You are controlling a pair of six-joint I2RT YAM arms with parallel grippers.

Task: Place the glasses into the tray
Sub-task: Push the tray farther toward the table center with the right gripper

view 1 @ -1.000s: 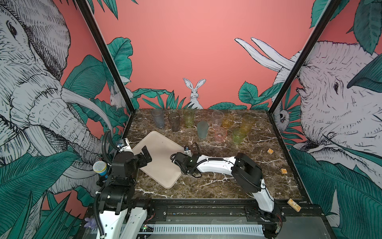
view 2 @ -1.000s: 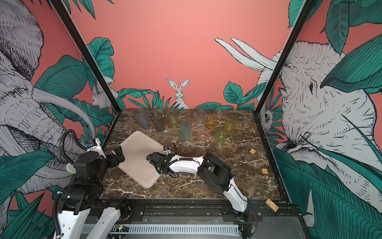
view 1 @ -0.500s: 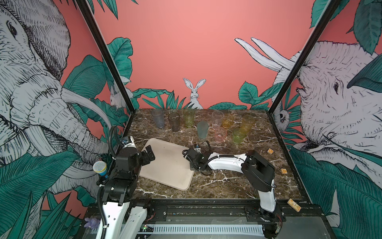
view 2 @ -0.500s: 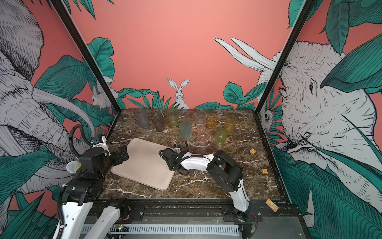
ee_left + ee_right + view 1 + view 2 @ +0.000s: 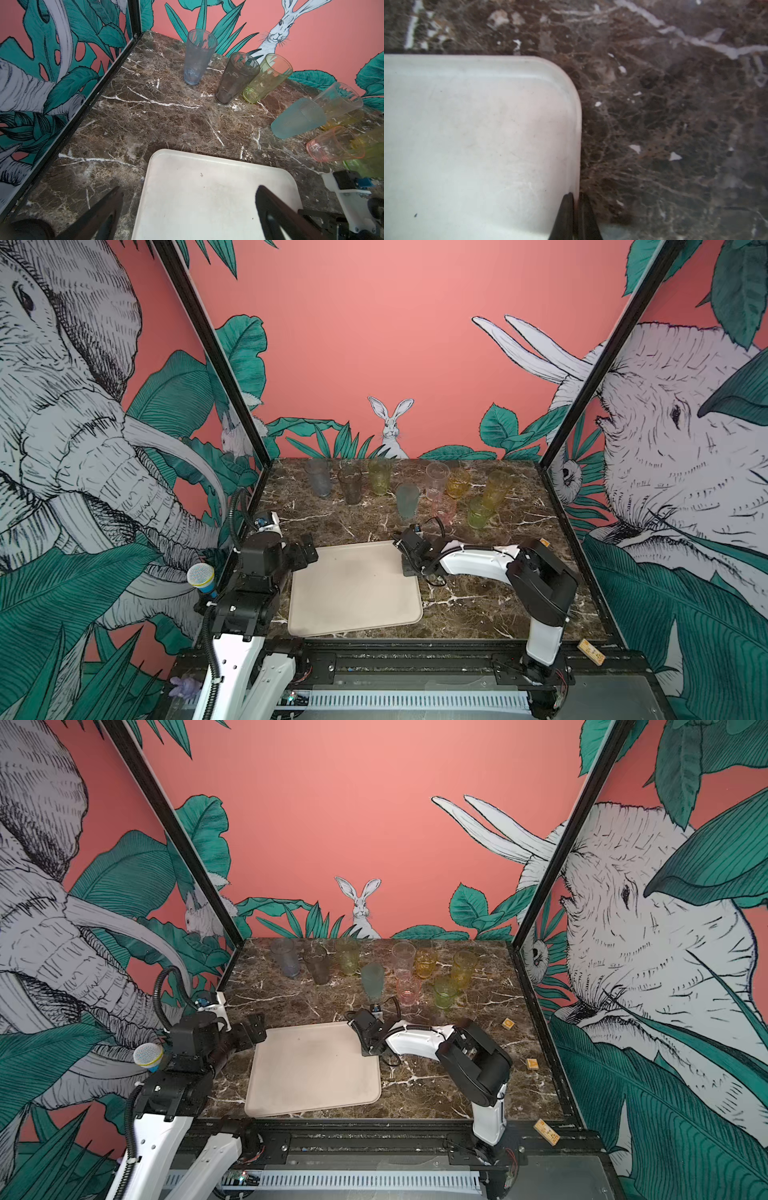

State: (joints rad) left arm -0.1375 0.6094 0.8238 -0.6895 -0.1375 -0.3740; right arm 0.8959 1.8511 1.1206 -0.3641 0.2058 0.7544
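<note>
The tray (image 5: pixel 353 589) lies flat on the marble tabletop (image 5: pixel 478 605), front left. The right gripper (image 5: pixel 576 207) has its jaws closed on the tray's right rim, just short of the far right corner. The left gripper (image 5: pixel 308 552) is spread wide, gripping nothing, poised at the tray's far left corner. All 9 glasses (image 5: pixel 407 500) stand upright on the tabletop towards the back wall, beyond the tray, apart from both grippers
</note>
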